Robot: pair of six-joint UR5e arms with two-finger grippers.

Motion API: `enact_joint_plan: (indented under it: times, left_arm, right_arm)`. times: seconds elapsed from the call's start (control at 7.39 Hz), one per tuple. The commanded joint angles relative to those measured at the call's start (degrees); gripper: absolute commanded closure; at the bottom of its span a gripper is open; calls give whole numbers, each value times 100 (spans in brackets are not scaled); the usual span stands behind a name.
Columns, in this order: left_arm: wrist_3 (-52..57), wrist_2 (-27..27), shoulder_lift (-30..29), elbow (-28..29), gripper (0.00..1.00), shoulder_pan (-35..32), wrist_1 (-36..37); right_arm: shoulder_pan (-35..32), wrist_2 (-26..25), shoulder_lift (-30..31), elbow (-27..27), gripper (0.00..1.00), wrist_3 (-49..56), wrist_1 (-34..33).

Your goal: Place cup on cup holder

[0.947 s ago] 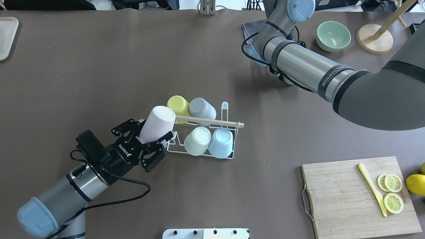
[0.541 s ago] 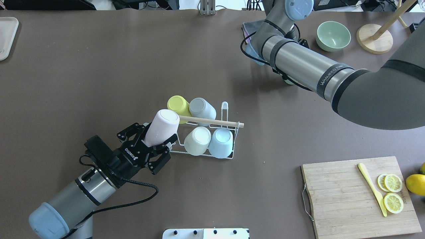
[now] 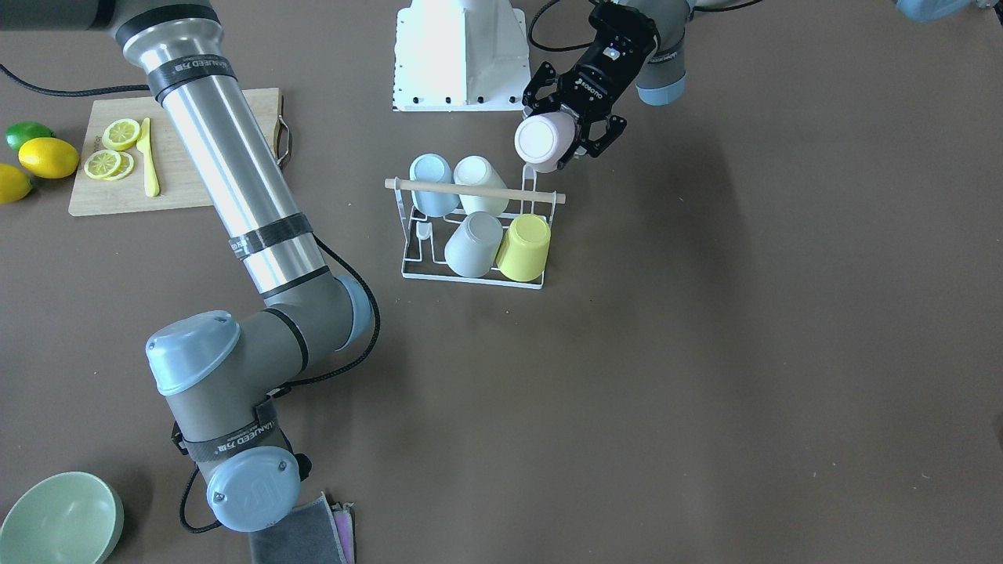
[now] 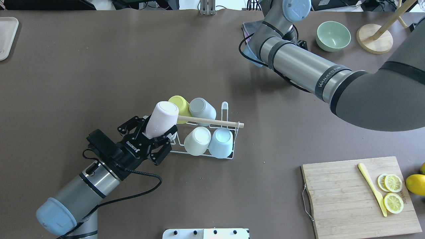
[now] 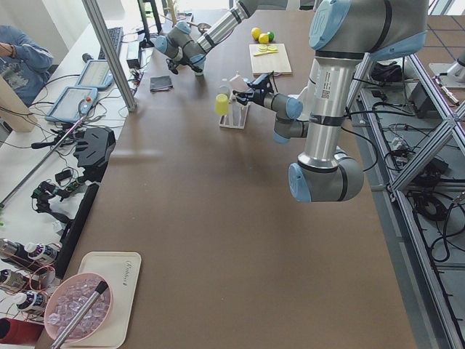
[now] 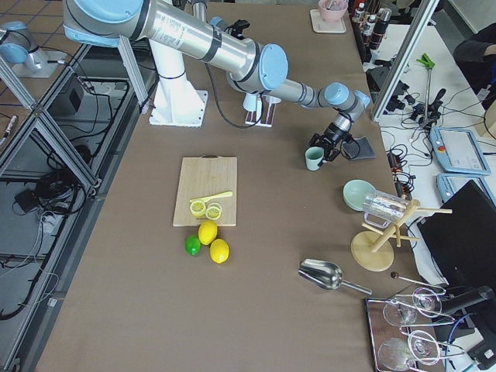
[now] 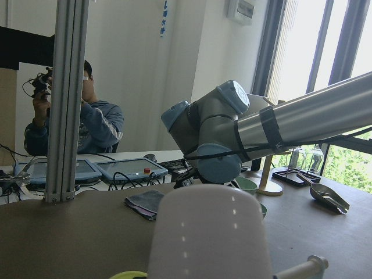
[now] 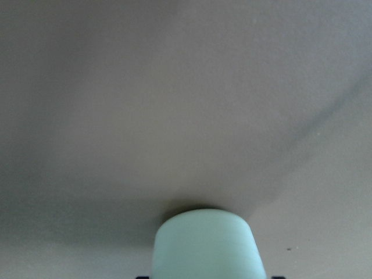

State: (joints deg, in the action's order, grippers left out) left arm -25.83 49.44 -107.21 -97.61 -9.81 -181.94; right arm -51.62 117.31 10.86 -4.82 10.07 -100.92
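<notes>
My left gripper (image 4: 154, 130) is shut on a pale pink cup (image 4: 162, 118), held tilted with its base up over the left end of the cup holder. It also shows in the front view (image 3: 539, 141) and fills the left wrist view (image 7: 206, 238). The cup holder (image 4: 226, 111) is a white wire rack with a wooden rod handle (image 3: 470, 189). It carries several upturned cups: yellow (image 4: 176, 101), grey (image 4: 201, 108), cream (image 4: 197, 139), light blue (image 4: 221, 141). My right gripper (image 6: 331, 146) is at the far side, shut on a mint cup (image 6: 314, 159), which also shows in the right wrist view (image 8: 206, 244).
A green bowl (image 4: 333, 36) and a wooden stand (image 4: 374, 38) sit at the far right. A cutting board (image 4: 342, 199) with lemon slices and a yellow knife lies front right, lemons beside it. A folded cloth (image 3: 302, 536) lies by the right arm's wrist. A white tray (image 4: 6, 36) is far left.
My left gripper has carried the pink cup forward and right, so it now overlaps the rod's left end. The right arm has shifted slightly.
</notes>
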Motion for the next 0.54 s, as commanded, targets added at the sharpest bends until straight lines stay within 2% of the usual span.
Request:
enact_joint_plan:
  times: [0.0, 0.14, 0.41]
  left_arm:
    - [-124, -5, -186, 233, 90, -3, 1]
    - [-220, 4, -195, 286, 90, -12, 1]
    - [-229, 4, -195, 339, 90, -21, 1]
  right_arm:
    - [-49, 29, -74, -28, 90, 205, -146]
    - [-189, 55, -153, -97, 100, 380, -348]
    - [-426, 160, -198, -457, 100, 486, -735]
